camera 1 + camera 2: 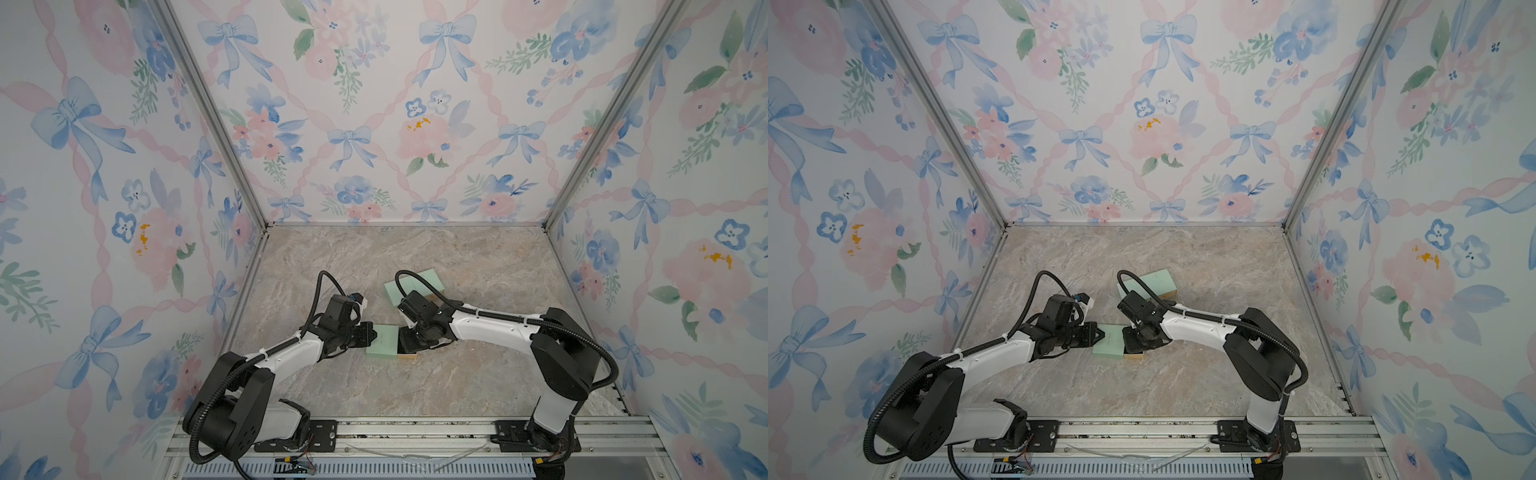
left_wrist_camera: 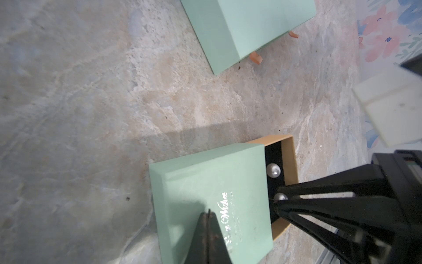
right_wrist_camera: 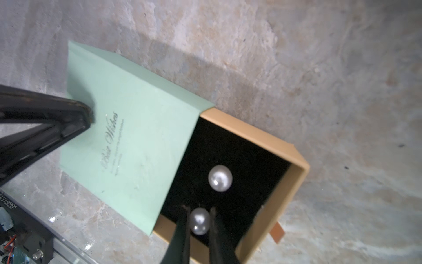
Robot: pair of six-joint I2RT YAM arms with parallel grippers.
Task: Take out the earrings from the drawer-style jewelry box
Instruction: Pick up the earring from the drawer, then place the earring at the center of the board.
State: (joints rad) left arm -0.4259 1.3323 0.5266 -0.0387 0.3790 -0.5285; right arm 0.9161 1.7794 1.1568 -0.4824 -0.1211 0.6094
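Mint-green sleeve sits mid-table in both top views, with the tan drawer slid partly out toward your right arm. The left claw is on the sleeve and the right claw is down over the drawer, tips hidden there. A second box lies further back, untouched. Left wrist view: the left claw is fully shut and empty, its tip pressed on the sleeve top by the silver lettering, pinning it. Both earrings sit on the black lining inside the drawer. Right wrist view: the right claw is nearly closed, with fingers either side of the first earring, apparently touching both flanks. The second earring lies free just beside it. I read this as the grasp step on the first pearl, nothing out yet. The next move calls for a straight lift with a light squeeze, because a round, slick bead can squirt out. Keep your left claw pinning so the box doesn't ride up.
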